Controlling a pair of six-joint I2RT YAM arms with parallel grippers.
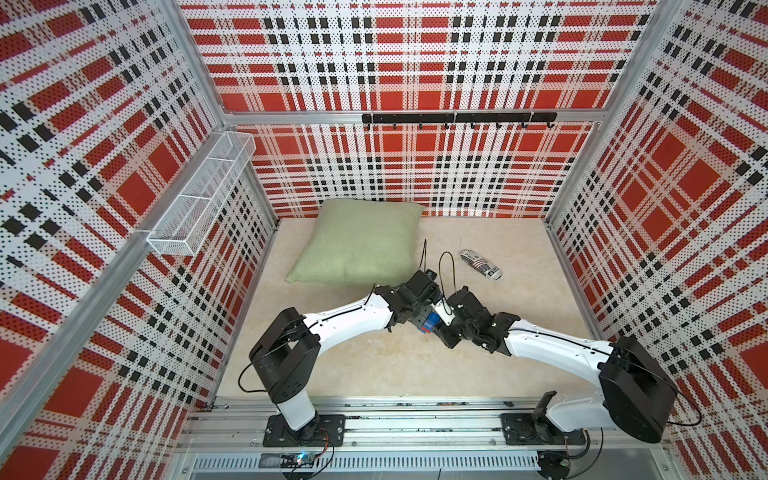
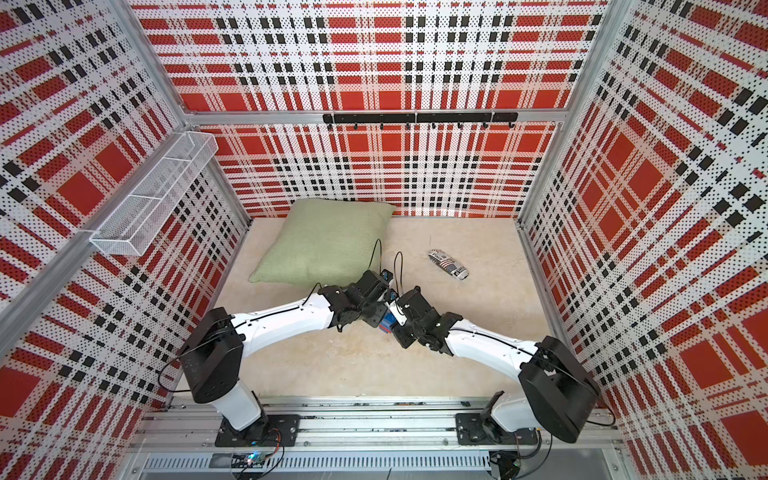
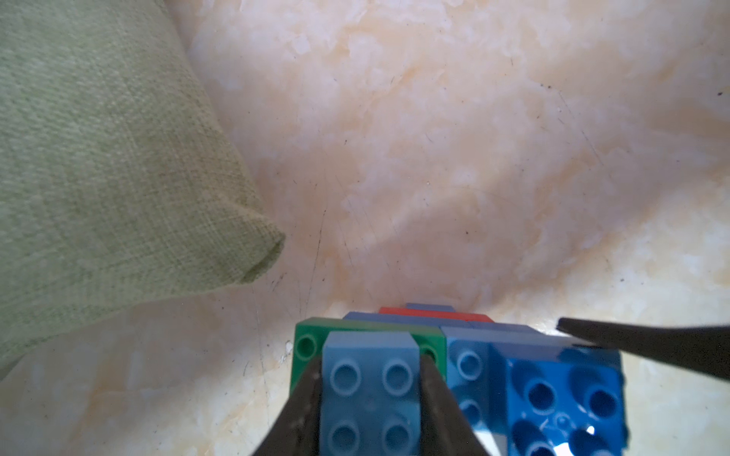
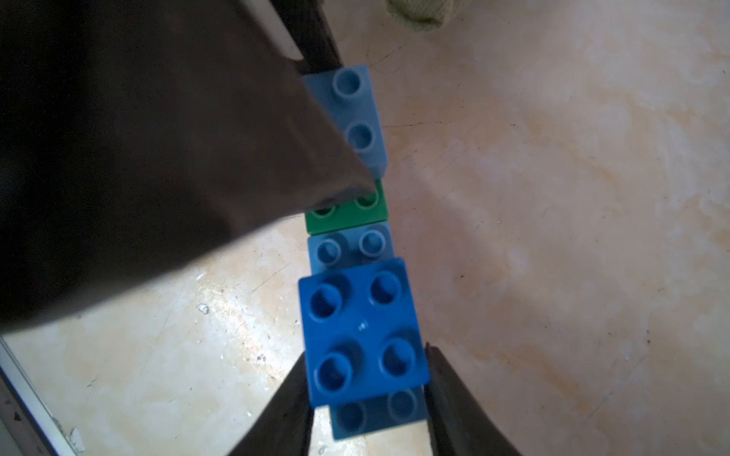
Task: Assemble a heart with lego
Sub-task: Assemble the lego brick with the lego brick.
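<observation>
Jaws of left gripper point(image 3: 369, 361) clamped on light blue brick point(image 3: 369, 410); right gripper point(image 4: 367, 351) jaws straddle dark blue brick point(image 4: 361, 316), grip unclear. Heart point(image 1: 430, 323) mid-frame in both top views, between grippers, lower right of green pillow point(image 1: 357, 241).

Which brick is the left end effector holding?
The pale blue four-stud brick, clamped between the fingers of the left end effector, on top of the green brick. The dark blue brick beside it lies outside them.
</observation>
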